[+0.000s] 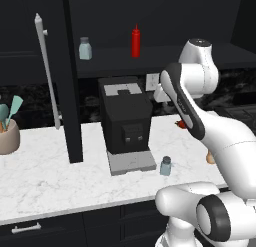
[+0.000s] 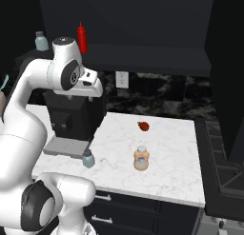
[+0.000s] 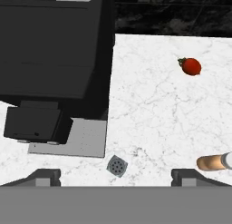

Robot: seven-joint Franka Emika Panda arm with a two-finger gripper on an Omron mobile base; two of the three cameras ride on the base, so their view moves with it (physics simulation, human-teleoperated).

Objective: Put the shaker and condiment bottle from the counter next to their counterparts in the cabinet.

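Note:
The shaker (image 1: 165, 166) (image 2: 88, 159) stands on the counter (image 1: 50, 176) just in front of the coffee machine's tray. In the hand view its grey perforated cap (image 3: 117, 165) lies straight below my gripper (image 3: 116, 177), which hangs high above it, open and empty. The condiment bottle (image 2: 141, 158) (image 3: 215, 162), orange-tan with a pale cap, stands to the shaker's right; in the left base view my arm hides most of it (image 1: 211, 157). In the cabinet (image 1: 115, 61) a second shaker (image 1: 85, 48) (image 2: 41, 41) and a red squeeze bottle (image 1: 135, 41) (image 2: 82, 38) stand on the shelf.
A black coffee machine (image 1: 125, 121) (image 3: 54, 51) stands left of the shaker. A small tomato (image 2: 143, 126) (image 3: 190, 66) lies further back. The cabinet door (image 1: 70, 91) with its long grey handle (image 1: 47, 71) hangs open at the left. A utensil pot (image 1: 7, 136) sits far left.

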